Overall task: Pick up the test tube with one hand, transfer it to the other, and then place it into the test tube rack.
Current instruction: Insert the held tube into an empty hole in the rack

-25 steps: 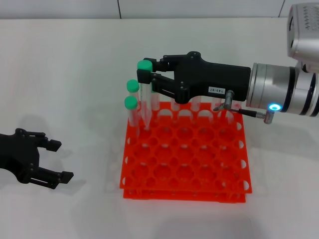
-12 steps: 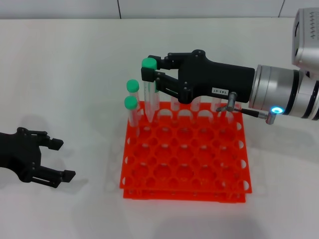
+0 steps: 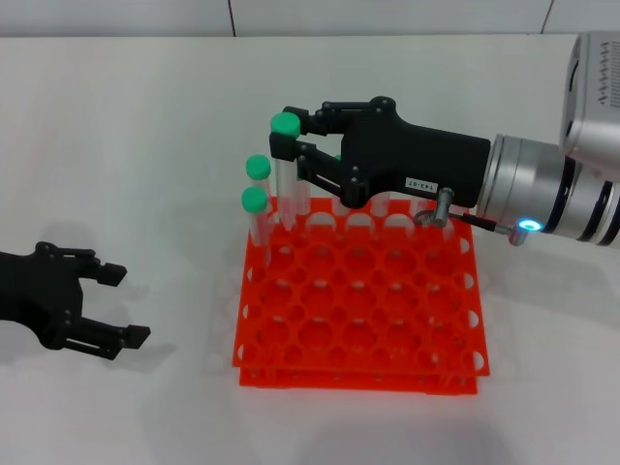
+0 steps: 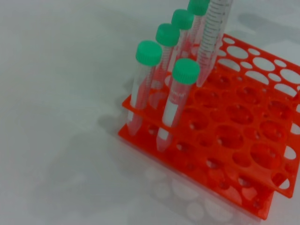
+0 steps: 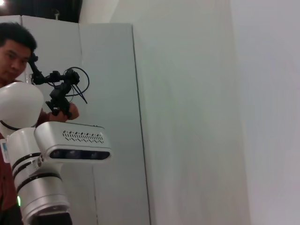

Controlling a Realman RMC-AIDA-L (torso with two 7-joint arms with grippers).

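My right gripper (image 3: 288,147), black with a small white label, is shut on the test tube (image 3: 289,189) just below its green cap (image 3: 284,123). It holds the tube nearly upright over the back left part of the orange-red test tube rack (image 3: 358,363). In the left wrist view the held tube (image 4: 213,33) shows its graduation marks, and its tip meets a hole at the rack's top tier (image 4: 243,140). I cannot tell whether the tip is inside the hole. My left gripper (image 3: 114,305) is open and empty, low over the table, left of the rack.
Several other green-capped tubes (image 3: 255,199) (image 4: 149,52) stand in the rack's left corner holes, close beside the held tube. The right wrist view shows only a wall, a person and the robot's other arm with its camera.
My right gripper has stayed nearly in place with the tube. My left gripper has drifted a little up.
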